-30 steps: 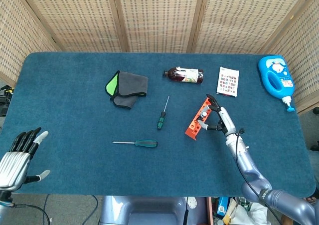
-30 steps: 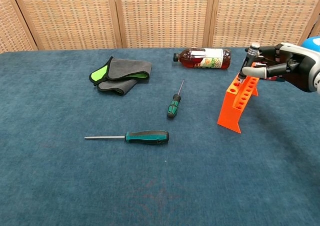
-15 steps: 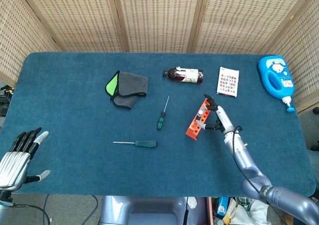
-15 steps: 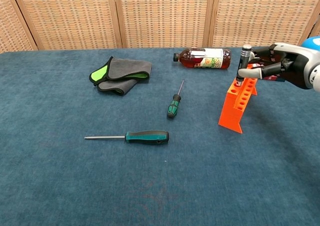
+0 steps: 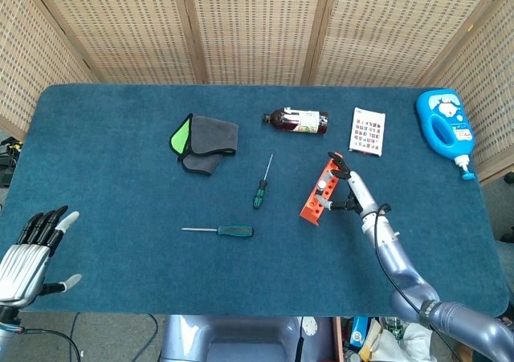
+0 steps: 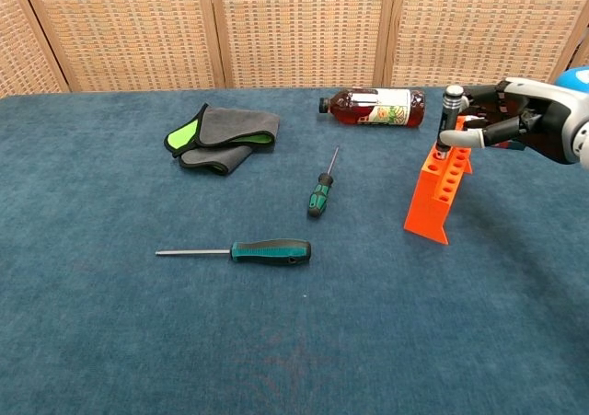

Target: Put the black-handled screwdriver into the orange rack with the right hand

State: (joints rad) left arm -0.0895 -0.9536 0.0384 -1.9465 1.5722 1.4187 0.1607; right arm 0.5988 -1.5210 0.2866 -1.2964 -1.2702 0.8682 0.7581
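Observation:
The orange rack point(image 6: 438, 192) point(image 5: 318, 193) stands right of the table's centre, its rows of holes facing up. The black-handled screwdriver point(image 6: 451, 113) point(image 5: 324, 188), topped with a silver cap, stands upright at the rack's upper end. Its lower end meets the top holes, and its depth there is hidden. My right hand point(image 6: 517, 121) point(image 5: 351, 189) pinches the handle from the right side. Near the front left edge in the head view, my left hand point(image 5: 29, 248) hovers with its fingers spread and holds nothing.
Two green-handled screwdrivers lie left of the rack, a small one point(image 6: 319, 196) and a larger one point(image 6: 270, 250). A grey-green cloth point(image 6: 221, 136), a brown bottle point(image 6: 377, 106), a card packet point(image 5: 368, 129) and a blue detergent bottle point(image 5: 446, 125) lie along the back.
My right hand has shifted slightly left, bringing the black-handled screwdriver from a tilt to upright over the rack's upper end. The left hand has not moved.

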